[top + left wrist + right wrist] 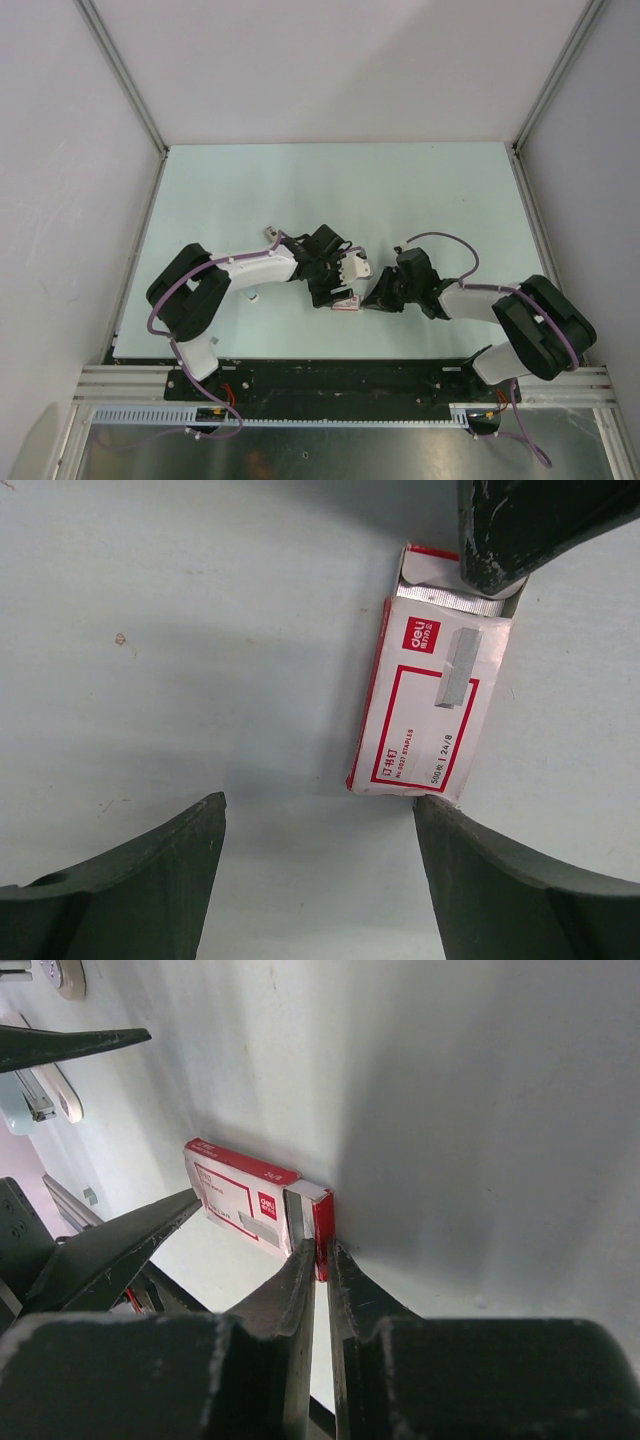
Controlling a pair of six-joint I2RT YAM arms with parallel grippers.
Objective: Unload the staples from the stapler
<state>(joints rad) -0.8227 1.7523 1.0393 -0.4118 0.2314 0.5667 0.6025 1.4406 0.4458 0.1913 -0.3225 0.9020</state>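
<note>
- Staples [440,598] show as a silvery strip in the open end of the red-and-white staple box [430,700], which lies flat on the desk [200,630].
- Left fingers [150,880] are released, spread wide at the box's closed end; one tip sits just at its corner.
- Right fingers [280,1300] are clenched almost together at the open end, and I read them as pinching the box's red edge flap there.
- Stapler: I cannot pick it out with certainty in any view.
</note>
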